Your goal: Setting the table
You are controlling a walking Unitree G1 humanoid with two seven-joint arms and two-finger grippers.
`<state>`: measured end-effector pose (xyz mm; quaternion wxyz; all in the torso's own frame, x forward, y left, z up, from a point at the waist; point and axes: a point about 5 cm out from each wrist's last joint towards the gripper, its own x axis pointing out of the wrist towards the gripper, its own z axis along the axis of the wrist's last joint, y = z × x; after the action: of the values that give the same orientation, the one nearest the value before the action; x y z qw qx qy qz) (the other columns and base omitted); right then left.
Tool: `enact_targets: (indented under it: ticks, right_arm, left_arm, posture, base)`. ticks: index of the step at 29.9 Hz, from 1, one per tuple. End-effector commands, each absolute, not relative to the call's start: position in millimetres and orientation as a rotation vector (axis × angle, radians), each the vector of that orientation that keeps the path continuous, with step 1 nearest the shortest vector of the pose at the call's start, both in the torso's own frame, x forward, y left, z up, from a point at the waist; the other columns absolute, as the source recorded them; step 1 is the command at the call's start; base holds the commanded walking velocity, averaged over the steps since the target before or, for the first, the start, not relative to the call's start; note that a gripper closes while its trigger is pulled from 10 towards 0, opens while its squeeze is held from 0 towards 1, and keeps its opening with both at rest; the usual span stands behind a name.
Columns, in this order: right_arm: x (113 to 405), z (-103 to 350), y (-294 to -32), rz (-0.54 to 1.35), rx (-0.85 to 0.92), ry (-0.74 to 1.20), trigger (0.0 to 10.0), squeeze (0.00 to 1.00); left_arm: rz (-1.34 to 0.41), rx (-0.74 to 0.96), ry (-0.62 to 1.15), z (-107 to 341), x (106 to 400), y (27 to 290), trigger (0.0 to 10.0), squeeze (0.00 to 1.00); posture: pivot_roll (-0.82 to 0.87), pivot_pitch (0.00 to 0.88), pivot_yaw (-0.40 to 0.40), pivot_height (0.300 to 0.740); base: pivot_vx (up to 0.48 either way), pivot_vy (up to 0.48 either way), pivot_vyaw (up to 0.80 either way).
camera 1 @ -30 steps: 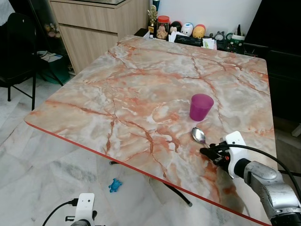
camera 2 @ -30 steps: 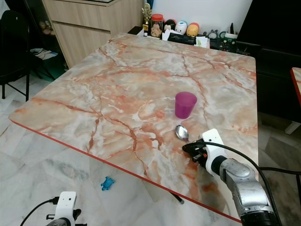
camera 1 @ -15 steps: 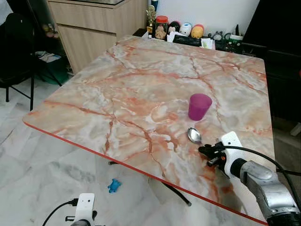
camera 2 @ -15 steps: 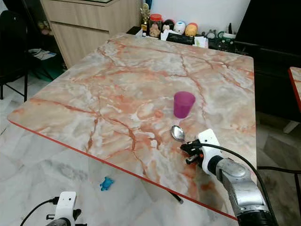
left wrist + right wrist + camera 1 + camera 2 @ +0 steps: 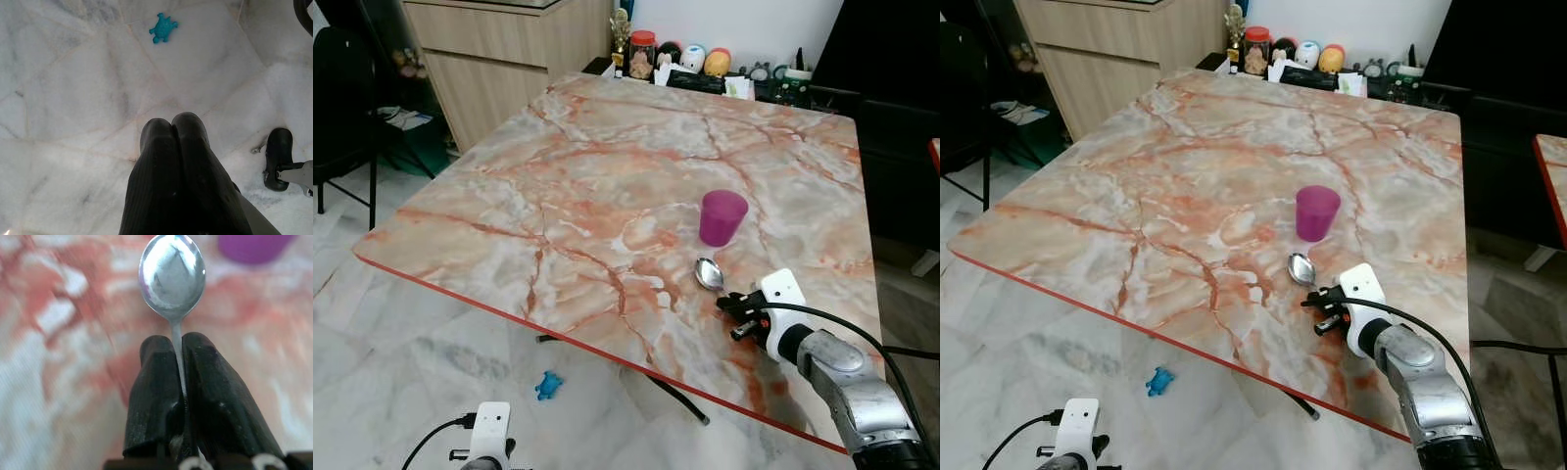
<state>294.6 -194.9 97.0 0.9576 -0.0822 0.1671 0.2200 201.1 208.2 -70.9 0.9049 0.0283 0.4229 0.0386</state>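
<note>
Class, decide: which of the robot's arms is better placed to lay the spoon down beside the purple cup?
Right. The right gripper is shut on the spoon, just short of the purple cup. The left gripper hangs shut over the floor.

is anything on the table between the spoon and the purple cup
Nothing visible. The right gripper is shut on the spoon handle, bowl pointing toward the purple cup; bare marble table lies between them. The left gripper hangs idle high above the floor.
</note>
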Motion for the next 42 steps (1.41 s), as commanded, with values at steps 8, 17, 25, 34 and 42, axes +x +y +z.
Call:
enact_targets:
  ticks: [8,17,25,34,42]
  right_arm:
    - [296,132,-178,0.458,-0.145,0.142,10.0,0.0]
    - [303,172,-190,0.097,-0.121,-0.204,10.0,0.0]
    - [293,165,-197,-0.064,-0.055,-0.278,10.0,0.0]
    - [291,156,-198,-0.112,0.024,-0.284,10.0,0.0]
    - [296,166,-202,-0.189,0.052,-0.347,10.0,0.0]
  left_arm:
    - [0.08,0.06,0.9,-74,195,209,10.0,0.0]
    - [0.087,0.047,0.882,-73,197,208,10.0,0.0]
    - [0.083,0.053,0.878,-73,197,209,10.0,0.0]
    - [0.076,0.07,0.877,-73,197,209,10.0,0.0]
    - [0.073,0.091,0.866,-71,201,209,10.0,0.0]
  posture:
    - [0.05,0.062,-0.001,0.74]
    - [0.05,0.05,0.002,0.74]
    - [0.05,0.039,0.002,0.74]
    - [0.05,0.026,-0.003,0.74]
    - [0.05,0.031,-0.005,0.74]
  base:
    - [0.0,0.0,0.0]
    - [0.0,0.0,0.0]
    - [0.0,0.0,0.0]
    - [0.0,0.0,0.0]
    - [0.0,0.0,0.0]
